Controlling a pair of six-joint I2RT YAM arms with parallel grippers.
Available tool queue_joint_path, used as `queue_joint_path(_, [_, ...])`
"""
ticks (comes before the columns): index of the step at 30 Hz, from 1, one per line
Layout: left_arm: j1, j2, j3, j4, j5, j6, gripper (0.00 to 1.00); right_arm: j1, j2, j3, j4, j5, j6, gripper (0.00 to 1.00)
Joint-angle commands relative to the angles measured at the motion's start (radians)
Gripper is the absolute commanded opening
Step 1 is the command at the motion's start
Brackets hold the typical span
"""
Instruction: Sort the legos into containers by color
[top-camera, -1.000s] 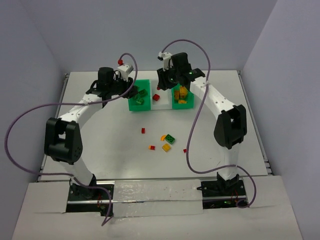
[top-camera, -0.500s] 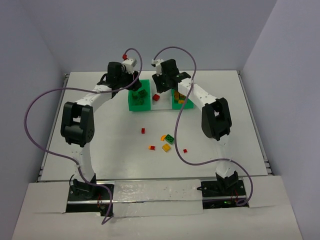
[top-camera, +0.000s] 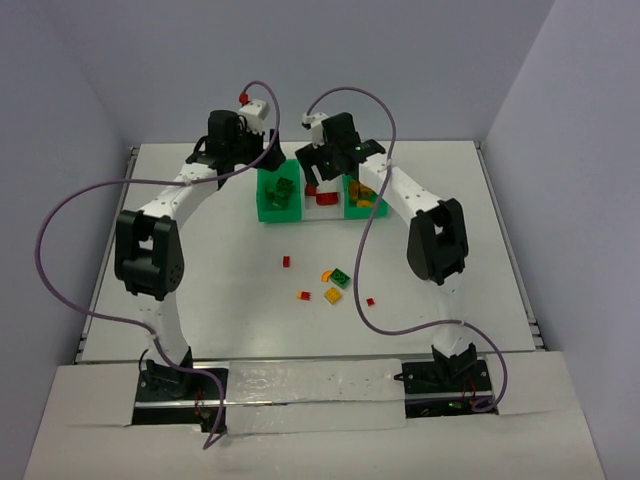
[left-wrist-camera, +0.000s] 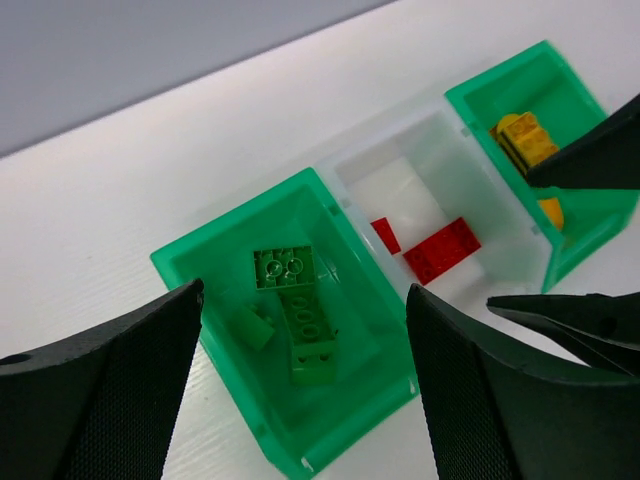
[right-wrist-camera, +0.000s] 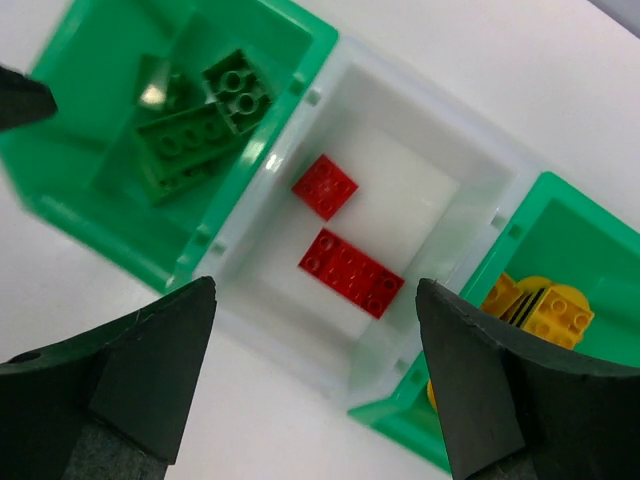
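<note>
Both arms reach to the far side of the desk (top-camera: 200, 250), where the three containers stand joined in one row. The left gripper (left-wrist-camera: 305, 298) hangs above the left green bin (left-wrist-camera: 180, 265). Its jaws stand wide apart and nothing is between them. The right gripper (right-wrist-camera: 315, 290) hangs above the white middle bin (right-wrist-camera: 300, 345), also with wide jaws, and it holds nothing. From above, the two grippers are close to each other over the row.

Inside the left green bin lie several green bricks (left-wrist-camera: 300, 315), one of them long and with studs. In the white bin there are two red pieces: a longer red brick (right-wrist-camera: 350, 272) and a small red square (right-wrist-camera: 326, 187), apart from each other on the bottom. The right green bin (right-wrist-camera: 530, 200) holds yellow and orange bricks (right-wrist-camera: 545, 305).

Some legos lie loose on the desk, well apart from the bins and nearer to the arm bases. I see a green brick (top-camera: 341, 277) touching an orange curved piece (top-camera: 326, 274), an orange brick (top-camera: 332, 295) just beside them, and three small red bits: one to the left (top-camera: 286, 262), one lower (top-camera: 303, 295) and one on the right (top-camera: 370, 301).
</note>
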Motion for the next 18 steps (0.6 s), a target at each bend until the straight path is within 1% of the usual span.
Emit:
queue_joint_path(1, [0.012,-0.251,-0.029,-0.055,0.022,0.000,0.88,0.015,-0.261,-0.092,-0.075,-0.061,-0.032,0.87])
queue_joint_path(5, [0.026,-0.429,-0.178,-0.103,0.030,0.048,0.90,0.023,-0.443,-0.309,-0.180,-0.112,-0.082,0.86])
queue_joint_path(6, [0.027,-0.479,-0.229,-0.114,0.027,0.080,0.90,0.031,-0.475,-0.360,-0.221,-0.107,-0.098,0.85])
queue_joint_path(9, [0.027,-0.589,-0.336,-0.138,0.004,0.085,0.92,0.063,-0.522,-0.473,-0.333,-0.094,-0.114,0.84])
queue_joint_path(11, [0.028,-0.637,-0.377,-0.169,0.005,0.076,0.92,0.087,-0.536,-0.539,-0.377,-0.110,-0.103,0.84])
queue_joint_path(14, [0.028,-0.677,-0.411,-0.184,0.005,0.058,0.93,0.123,-0.535,-0.594,-0.387,-0.105,-0.090,0.84])
queue_joint_path(18, [0.030,-0.715,-0.445,-0.191,0.002,0.050,0.95,0.146,-0.465,-0.620,-0.386,-0.080,-0.059,0.84])
